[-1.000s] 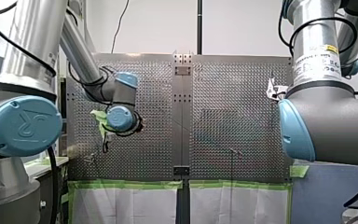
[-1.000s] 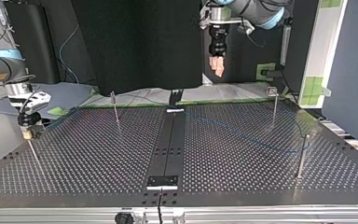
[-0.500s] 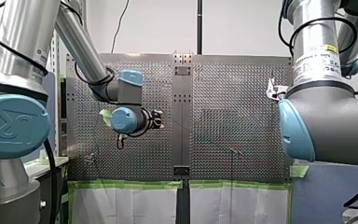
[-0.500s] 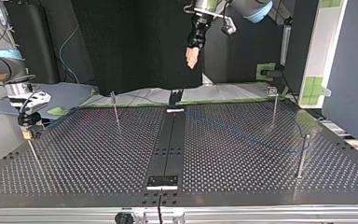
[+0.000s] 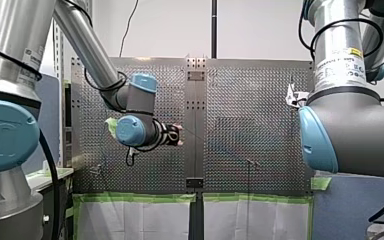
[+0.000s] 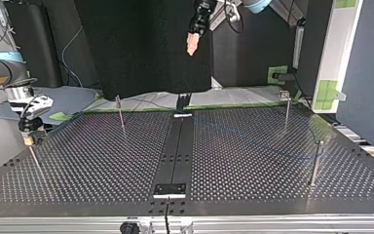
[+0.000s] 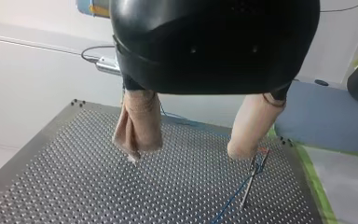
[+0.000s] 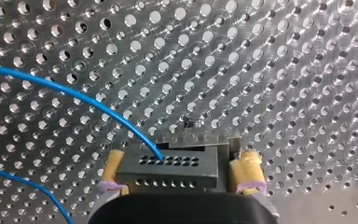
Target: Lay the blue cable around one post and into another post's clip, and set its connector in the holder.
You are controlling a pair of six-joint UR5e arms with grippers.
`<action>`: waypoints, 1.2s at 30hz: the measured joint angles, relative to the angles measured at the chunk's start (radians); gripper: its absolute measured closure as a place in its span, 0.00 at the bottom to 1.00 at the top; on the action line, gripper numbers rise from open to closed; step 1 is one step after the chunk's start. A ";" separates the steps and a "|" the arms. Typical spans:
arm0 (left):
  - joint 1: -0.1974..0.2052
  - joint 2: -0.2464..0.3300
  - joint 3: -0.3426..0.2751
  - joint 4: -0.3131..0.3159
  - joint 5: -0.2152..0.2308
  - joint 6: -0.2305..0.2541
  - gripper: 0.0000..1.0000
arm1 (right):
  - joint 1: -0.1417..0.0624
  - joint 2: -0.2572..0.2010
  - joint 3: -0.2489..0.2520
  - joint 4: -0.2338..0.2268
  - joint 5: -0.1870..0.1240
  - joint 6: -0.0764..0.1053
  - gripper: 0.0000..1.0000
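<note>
High in the upper middle of the top view, my left gripper (image 6: 193, 43) is hanging well above the table (image 6: 102, 161), its beige-padded jaws standing spread with nothing between them. The blue cable (image 6: 253, 141) is lying flat in that view's right half. Its long axis is slanting from near the centre strip (image 6: 177, 146) toward the post (image 6: 315, 163) by the right edge, so it is lying below and to the right of those jaws. In the left wrist view the cable is passing the top of a thin post (image 7: 254, 170) just ahead of one pad; whether it is sitting in a clip I cannot tell. At the top view's far left, my right gripper (image 8: 181, 164) is sitting low, its yellow pads pinching the dark connector (image 8: 168, 161), from which the cable is curving away. I am judging my left arm the nearer to the loose run. The posts are standing well apart, which is leaving room for coming down between them.
</note>
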 joint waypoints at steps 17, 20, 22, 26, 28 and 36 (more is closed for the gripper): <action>-0.143 -0.136 0.099 0.141 -0.123 -0.061 0.00 | 0.000 0.000 0.000 0.000 0.000 0.000 0.00; -0.167 -0.162 0.126 0.149 -0.113 -0.075 0.00 | 0.000 0.000 0.000 0.000 0.000 0.000 0.00; -0.168 -0.180 0.139 0.139 -0.117 -0.072 0.00 | 0.000 0.000 0.000 0.000 0.000 0.000 0.00; -0.152 -0.213 0.145 0.110 -0.143 -0.053 0.00 | 0.000 0.000 0.000 0.000 0.000 0.000 0.00; -0.142 -0.230 0.145 0.093 -0.159 -0.040 0.00 | 0.000 0.000 0.000 0.000 0.000 0.000 0.00; -0.084 -0.296 0.134 0.049 -0.202 -0.038 0.00 | 0.000 0.000 0.000 0.000 0.000 0.000 0.00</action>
